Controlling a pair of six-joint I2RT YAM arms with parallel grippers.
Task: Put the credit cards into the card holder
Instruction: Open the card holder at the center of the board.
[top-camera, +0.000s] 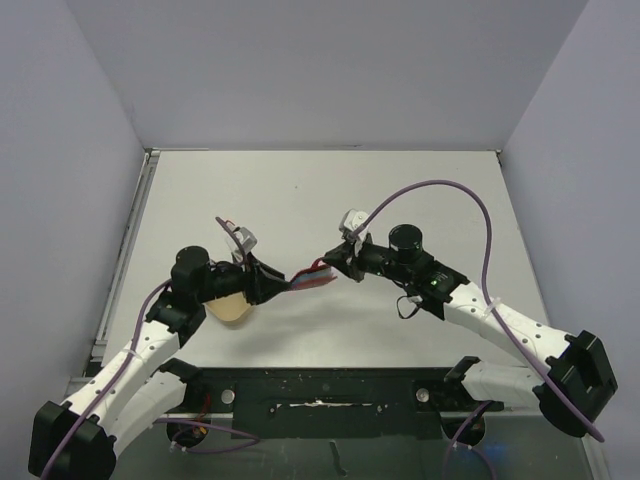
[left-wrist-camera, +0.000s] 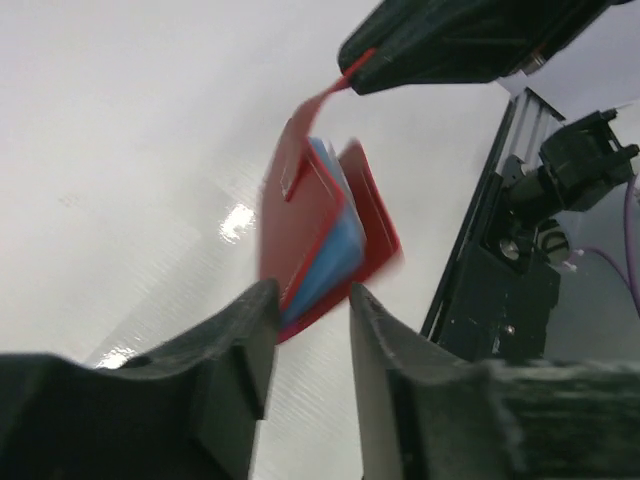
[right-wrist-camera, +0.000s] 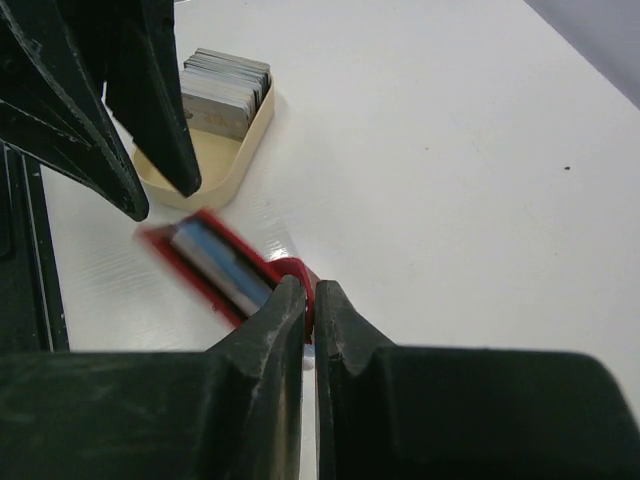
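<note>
1. White table fills the overhead view, boxed in by plain grey walls. Two white robot arms reach in from the near edge and meet near the middle.
2. A small red wallet hangs in the air between the two arms, a little left of centre. It gapes open, and a pale blue card sits between its leaves.
3. The right gripper is clenched on the wallet. Its fingers press together with a red flap edge pinched at their tips.
4. The left gripper has its fingers parted, with the wallet's lower corner in the gap. Whether they touch the wallet cannot be told, as the wallet is blurred.
5. A tan oval dish lies on the table just left of the wallet, partly under the left arm. It holds a stack of more grey cards.
6. Step in hand, as a judgement: one card looks seated, and the right gripper carries the wallet, freeing the left.
7. The next move likely calls for the left gripper to draw clear without knocking the wallet. It would then reach the dish and pinch a single card off the stack. Meanwhile the right gripper should hold the wallet steady, its open mouth facing left.
</note>
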